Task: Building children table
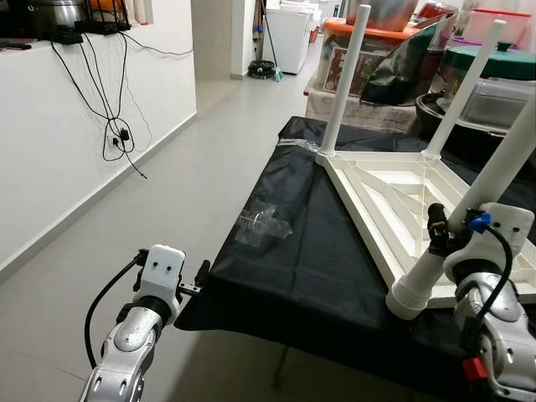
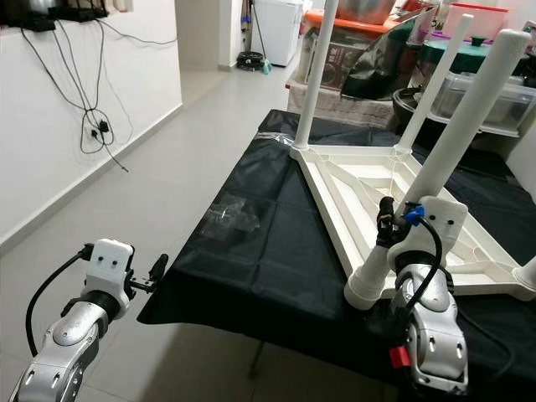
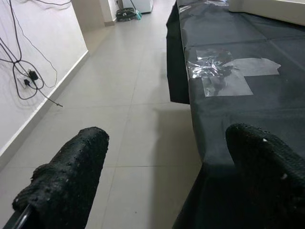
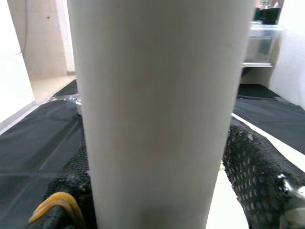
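Observation:
A white children's table top (image 1: 394, 201) lies upside down on a black-covered table (image 1: 293, 268). Two white legs (image 1: 347, 79) (image 1: 465, 88) stand upright in its far corners. My right gripper (image 1: 452, 228) is shut on a third white leg (image 2: 469, 117), which leans to the right. Its wide lower end (image 1: 410, 293) sits at the top's near corner, and I cannot tell whether it is seated. In the right wrist view the leg (image 4: 157, 109) sits between both black fingers (image 4: 259, 176). My left gripper (image 3: 162, 181) hangs open, holding nothing, low beside the table's near left corner.
A crumpled clear plastic wrap (image 1: 264, 222) lies on the black cloth near its left edge. Storage boxes and bins (image 1: 394, 50) crowd the space behind the table. Cables (image 1: 113, 126) hang down the white wall on the left, with open grey floor (image 1: 184, 193) between wall and table.

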`<state>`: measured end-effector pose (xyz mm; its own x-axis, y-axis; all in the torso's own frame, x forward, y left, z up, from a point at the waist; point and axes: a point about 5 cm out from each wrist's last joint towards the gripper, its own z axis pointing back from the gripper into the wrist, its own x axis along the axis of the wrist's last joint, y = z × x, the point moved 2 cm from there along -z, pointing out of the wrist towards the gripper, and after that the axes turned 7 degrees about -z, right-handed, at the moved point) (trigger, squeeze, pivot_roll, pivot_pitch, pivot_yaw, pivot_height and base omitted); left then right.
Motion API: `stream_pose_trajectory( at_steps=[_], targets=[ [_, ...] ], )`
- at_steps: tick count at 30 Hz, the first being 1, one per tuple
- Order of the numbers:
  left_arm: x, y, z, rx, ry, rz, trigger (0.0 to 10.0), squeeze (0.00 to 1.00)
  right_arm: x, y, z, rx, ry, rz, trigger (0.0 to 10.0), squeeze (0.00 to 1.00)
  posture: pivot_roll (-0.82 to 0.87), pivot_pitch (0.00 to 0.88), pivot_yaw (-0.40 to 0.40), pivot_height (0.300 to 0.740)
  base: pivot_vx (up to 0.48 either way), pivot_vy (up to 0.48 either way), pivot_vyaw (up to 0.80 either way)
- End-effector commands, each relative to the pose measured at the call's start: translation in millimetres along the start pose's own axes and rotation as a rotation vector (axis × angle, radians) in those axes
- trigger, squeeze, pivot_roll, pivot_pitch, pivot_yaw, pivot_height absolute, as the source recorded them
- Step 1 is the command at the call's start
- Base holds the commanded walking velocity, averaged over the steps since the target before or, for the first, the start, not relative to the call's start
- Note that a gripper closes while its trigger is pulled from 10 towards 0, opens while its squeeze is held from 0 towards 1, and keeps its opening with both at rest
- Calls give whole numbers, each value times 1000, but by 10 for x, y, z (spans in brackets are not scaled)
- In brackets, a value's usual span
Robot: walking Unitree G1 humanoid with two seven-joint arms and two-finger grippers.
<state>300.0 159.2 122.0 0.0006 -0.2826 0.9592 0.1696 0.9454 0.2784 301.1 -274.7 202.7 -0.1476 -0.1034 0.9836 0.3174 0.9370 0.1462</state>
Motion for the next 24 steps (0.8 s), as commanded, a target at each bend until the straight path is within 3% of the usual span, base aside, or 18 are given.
stream_pose_trajectory(
  at_steps=[1,2,10,14,19,24],
  targets=[
    [-8,-31,-8,-12,-3,3,10000,0,12,-56,-30,-1,1,0,10000,349,89,0,-89,740,0,0,0],
    [-13,-25,-4,-12,-1,2,10000,0,39,-49,-45,24,-2,-8,10000,1000,94,0,-89,740,0,0,0],
    [-23,-31,2,-16,1,0,10000,0,122,-30,-92,119,-6,-22,10000,1000,91,0,-86,740,0,0,0],
    [-27,-42,-3,-24,0,0,10000,0,221,2,-143,226,-8,-56,10000,1000,88,0,-83,740,0,0,0],
    [-28,-45,-6,-26,-1,0,10000,0,252,-4,-167,253,-10,-51,10000,1000,88,0,-83,740,0,0,0],
    [-26,-68,-17,-35,-1,0,10000,0,395,-82,-334,403,0,-23,10000,1000,85,0,-87,740,0,0,0]
  ],
)
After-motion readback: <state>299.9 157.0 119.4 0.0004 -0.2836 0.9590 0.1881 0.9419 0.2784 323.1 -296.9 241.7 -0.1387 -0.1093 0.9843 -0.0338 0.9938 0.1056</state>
